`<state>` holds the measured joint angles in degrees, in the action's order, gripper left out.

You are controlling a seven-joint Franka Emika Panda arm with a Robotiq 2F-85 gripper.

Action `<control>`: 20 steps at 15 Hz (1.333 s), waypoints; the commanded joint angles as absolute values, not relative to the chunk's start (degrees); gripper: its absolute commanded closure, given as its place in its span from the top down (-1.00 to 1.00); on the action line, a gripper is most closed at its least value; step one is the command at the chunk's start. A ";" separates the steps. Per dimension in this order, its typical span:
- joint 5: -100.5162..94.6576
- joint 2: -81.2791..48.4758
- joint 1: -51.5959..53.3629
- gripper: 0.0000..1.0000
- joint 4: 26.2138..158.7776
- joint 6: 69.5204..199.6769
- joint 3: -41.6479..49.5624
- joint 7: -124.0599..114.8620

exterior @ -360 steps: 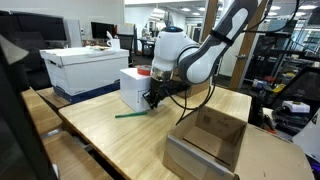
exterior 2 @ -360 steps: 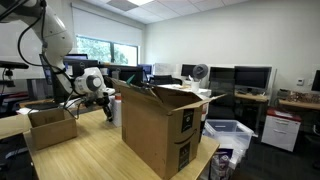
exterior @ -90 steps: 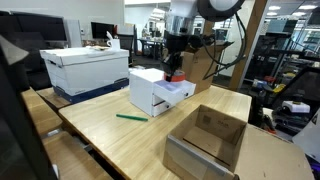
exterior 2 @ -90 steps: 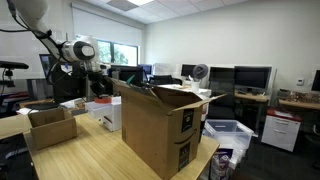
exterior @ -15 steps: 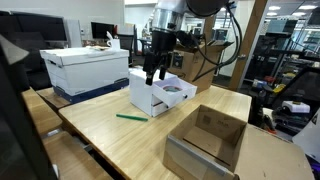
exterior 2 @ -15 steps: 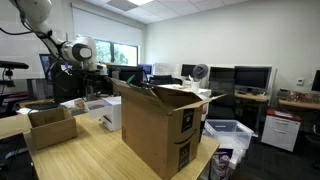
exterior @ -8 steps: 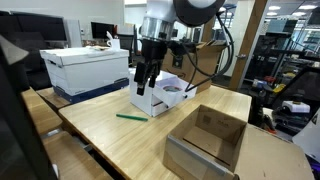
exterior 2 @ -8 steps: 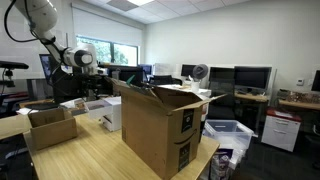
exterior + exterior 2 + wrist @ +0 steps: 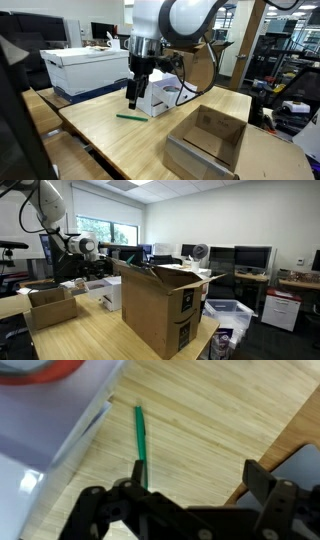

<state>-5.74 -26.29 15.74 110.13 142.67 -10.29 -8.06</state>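
Note:
A green pen (image 9: 130,115) lies on the wooden table (image 9: 110,140) just in front of a white box (image 9: 160,95). My gripper (image 9: 132,101) hangs a little above the pen, fingers pointing down and open, holding nothing. In the wrist view the green pen (image 9: 141,438) runs up from beside the left finger (image 9: 135,472), and the gripper (image 9: 198,485) stands wide over bare wood. The white box (image 9: 40,440) fills the left of that view, with something red (image 9: 40,370) in its open drawer. In an exterior view the gripper (image 9: 88,268) is small and far off.
An open cardboard box (image 9: 205,140) sits at the near right of the table. A white bin on a blue lid (image 9: 85,68) stands at the back. A tall open carton (image 9: 160,305) and a small box (image 9: 50,305) show too. The table edge (image 9: 290,430) is close.
The arm has swung left and up from beside the white box to just above the green pen. The jaws have opened.

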 commanded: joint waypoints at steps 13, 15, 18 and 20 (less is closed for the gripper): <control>-10.93 -38.16 20.89 1.00 97.59 140.86 -6.86 -7.20; -10.65 -39.19 20.92 1.00 96.37 140.37 -6.85 -6.88; -11.12 -40.65 21.15 1.00 94.70 139.87 -6.49 -6.56; -11.67 -41.65 21.38 1.00 93.46 139.67 -5.71 -6.95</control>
<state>-10.36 -40.20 20.65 95.85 141.25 -6.97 -8.05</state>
